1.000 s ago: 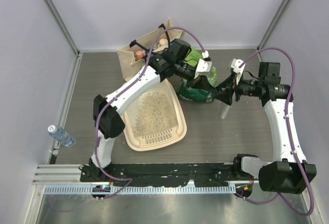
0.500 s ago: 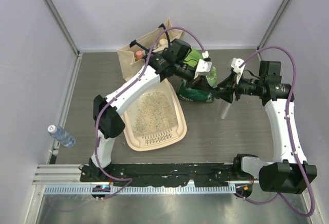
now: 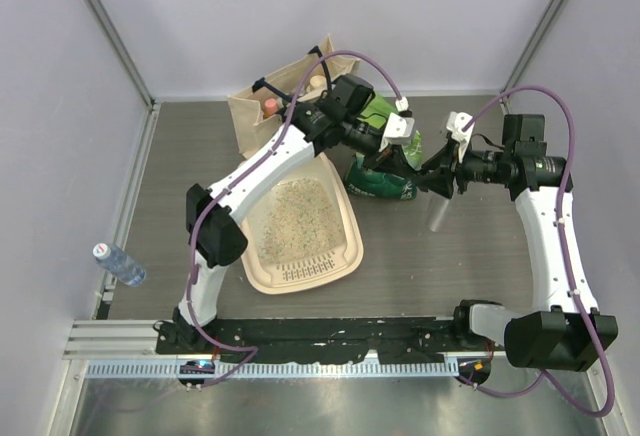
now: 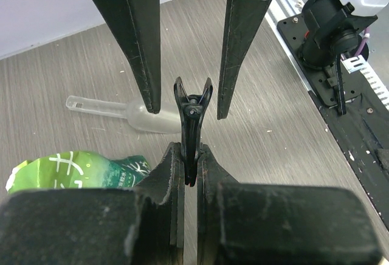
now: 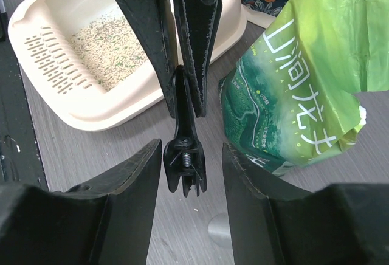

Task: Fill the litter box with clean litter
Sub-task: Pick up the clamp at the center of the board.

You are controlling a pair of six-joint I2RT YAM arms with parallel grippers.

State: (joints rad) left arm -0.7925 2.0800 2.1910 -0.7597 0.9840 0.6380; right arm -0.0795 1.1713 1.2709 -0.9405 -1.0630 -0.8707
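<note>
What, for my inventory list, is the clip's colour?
The clip is black; clearest in the right wrist view.

The only lettering is on the green bag (image 5: pixel 292 89), just right of the litter box (image 5: pixel 58 58). Large white Chinese characters run along its front: the first reads 山, and the following ones look like 涧龙井. The smaller print beside them is too fine to read.
</note>
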